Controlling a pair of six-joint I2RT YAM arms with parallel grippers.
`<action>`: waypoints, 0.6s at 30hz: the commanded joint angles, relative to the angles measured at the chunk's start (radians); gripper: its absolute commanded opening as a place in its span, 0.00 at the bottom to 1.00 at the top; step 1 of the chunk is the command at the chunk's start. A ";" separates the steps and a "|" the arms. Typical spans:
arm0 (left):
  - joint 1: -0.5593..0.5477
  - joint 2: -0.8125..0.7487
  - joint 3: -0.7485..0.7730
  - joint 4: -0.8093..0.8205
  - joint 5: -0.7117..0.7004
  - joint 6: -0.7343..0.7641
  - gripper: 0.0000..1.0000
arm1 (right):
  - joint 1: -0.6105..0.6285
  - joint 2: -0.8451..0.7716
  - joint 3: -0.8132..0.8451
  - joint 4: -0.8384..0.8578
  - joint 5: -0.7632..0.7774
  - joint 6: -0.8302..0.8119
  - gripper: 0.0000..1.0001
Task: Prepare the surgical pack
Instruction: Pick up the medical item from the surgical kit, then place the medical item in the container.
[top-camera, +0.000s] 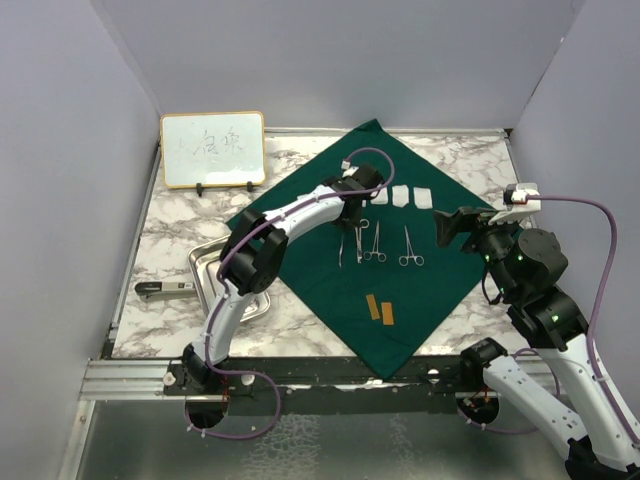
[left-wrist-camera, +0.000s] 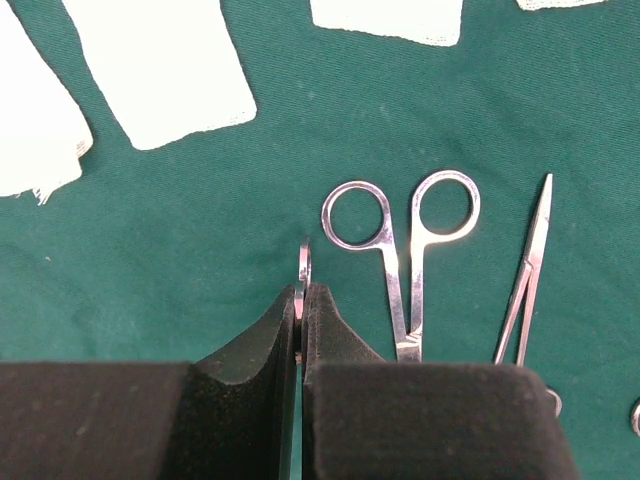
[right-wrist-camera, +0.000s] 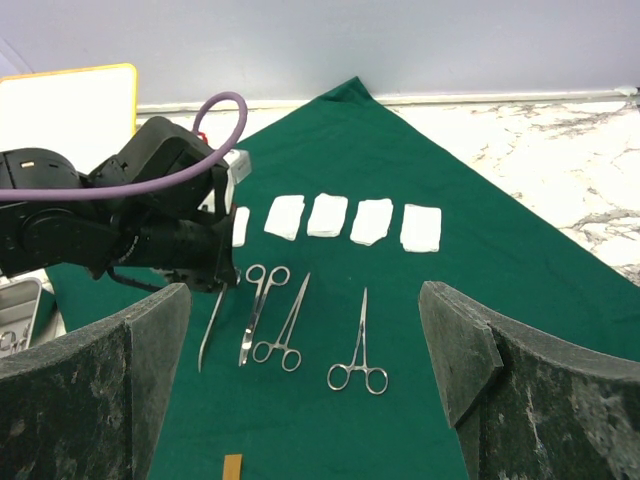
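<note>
The dark green drape (top-camera: 420, 290) lies spread as a diamond on the marble table. On it lie a row of white gauze squares (right-wrist-camera: 330, 215), scissors (left-wrist-camera: 400, 260) and two ring-handled forceps (right-wrist-camera: 283, 330) (right-wrist-camera: 360, 355). My left gripper (left-wrist-camera: 302, 295) is shut on the upper end of a thin silver instrument (right-wrist-camera: 213, 330) just left of the scissors; its other end points down toward the cloth. The steel tray (top-camera: 205, 262) sits off the drape's left corner. My right gripper (right-wrist-camera: 305, 340) hangs open over the drape's right side (top-camera: 450, 228), holding nothing.
Two small tan strips (top-camera: 379, 309) lie on the drape's near part. A wood-framed whiteboard (top-camera: 212, 150) stands at the back left. A dark-handled tool (top-camera: 165, 290) lies left of the tray. Grey walls close in the table on three sides.
</note>
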 joint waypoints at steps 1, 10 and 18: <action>-0.001 -0.097 -0.017 -0.017 -0.051 0.020 0.00 | 0.005 0.002 -0.007 0.013 0.021 -0.001 1.00; 0.106 -0.378 -0.255 0.051 0.087 0.105 0.00 | 0.005 -0.001 -0.007 0.011 0.016 0.000 1.00; 0.370 -0.783 -0.661 0.160 0.219 0.152 0.00 | 0.005 -0.004 -0.009 0.016 0.001 0.001 1.00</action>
